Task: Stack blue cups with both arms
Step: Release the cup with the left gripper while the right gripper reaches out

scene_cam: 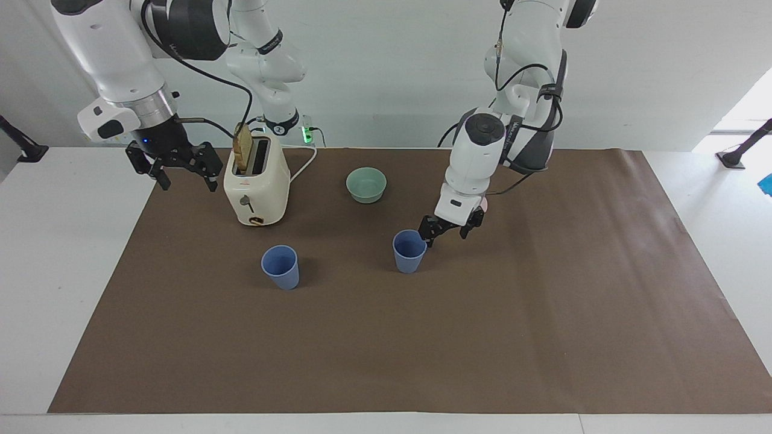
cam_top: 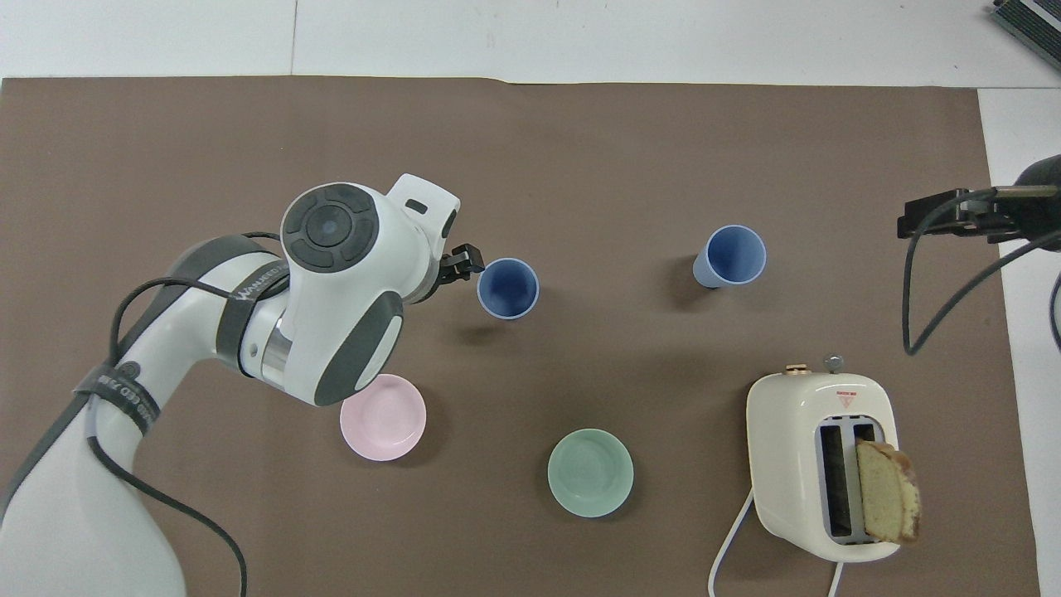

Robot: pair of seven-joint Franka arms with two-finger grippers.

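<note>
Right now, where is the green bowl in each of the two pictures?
Facing view: the green bowl sits in the upper middle, between the toaster and the left arm.
Overhead view: the green bowl lies low in the middle, beside the pink bowl.
Shared landmark: the toaster, with bread sticking up.

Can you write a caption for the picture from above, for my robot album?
Left hand open beside one blue cup; the other cup stands apart, unstacked.

Strap (cam_top: pixel 249 290) on left arm (cam_top: pixel 340 290): "WANLEED" (partly legible).
</note>
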